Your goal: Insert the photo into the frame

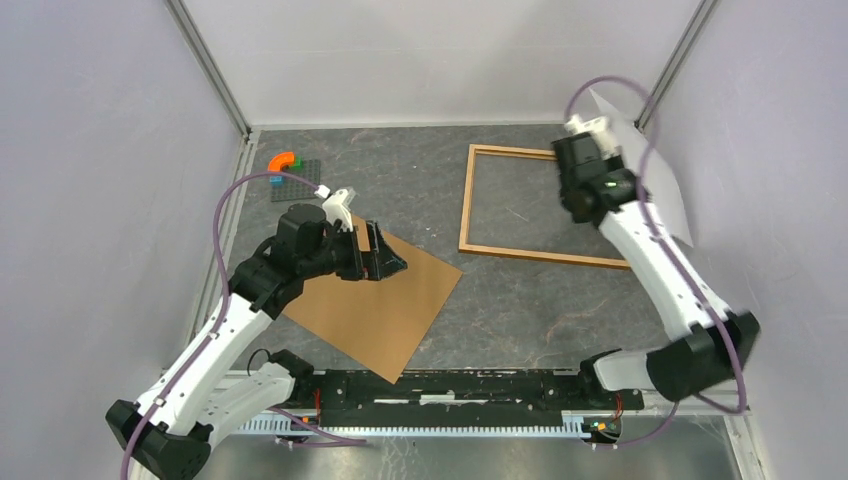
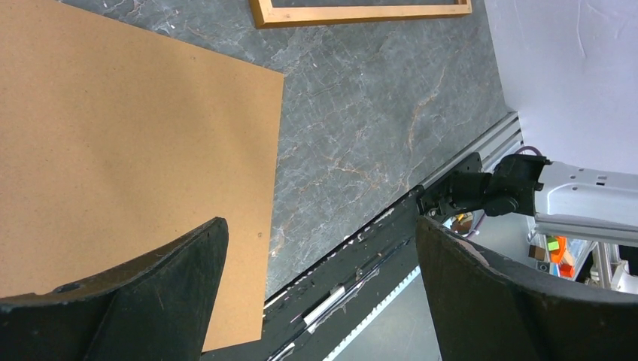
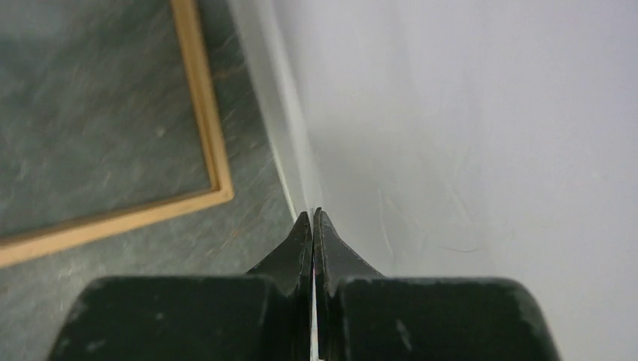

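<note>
right end effector (image 3: 312, 214): clamped on photo (image 1: 668, 195), raised
frame (image 1: 540, 255): flat on counter (image 1: 500, 320), beneath, leftward
left end effector (image 2: 316, 233): wide, above brown board (image 1: 390, 310)

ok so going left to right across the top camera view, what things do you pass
toy blocks → brown board → frame → photo, lifted off the table by the right wall
</note>
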Tool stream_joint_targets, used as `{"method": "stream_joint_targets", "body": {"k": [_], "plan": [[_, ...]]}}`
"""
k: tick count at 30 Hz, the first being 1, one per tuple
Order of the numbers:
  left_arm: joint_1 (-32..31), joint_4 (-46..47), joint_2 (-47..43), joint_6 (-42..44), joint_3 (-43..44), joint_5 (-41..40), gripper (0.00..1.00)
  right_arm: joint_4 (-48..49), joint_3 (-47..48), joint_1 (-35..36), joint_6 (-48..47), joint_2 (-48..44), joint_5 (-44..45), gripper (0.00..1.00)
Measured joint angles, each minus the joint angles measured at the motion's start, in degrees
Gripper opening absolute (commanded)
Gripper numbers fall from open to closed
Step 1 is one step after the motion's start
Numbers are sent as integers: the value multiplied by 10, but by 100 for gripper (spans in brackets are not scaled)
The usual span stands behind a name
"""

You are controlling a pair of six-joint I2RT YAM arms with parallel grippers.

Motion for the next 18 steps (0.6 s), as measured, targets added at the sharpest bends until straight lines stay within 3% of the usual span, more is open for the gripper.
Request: {"method": "stream_joint_targets", "body": {"k": [7, 18], "plan": [[0, 1, 13, 0, 0, 4, 100, -86, -49, 133, 151, 153, 17, 0], [0, -1, 13, 1, 0, -12, 100, -132, 96, 219, 275, 404, -5, 0]]}}
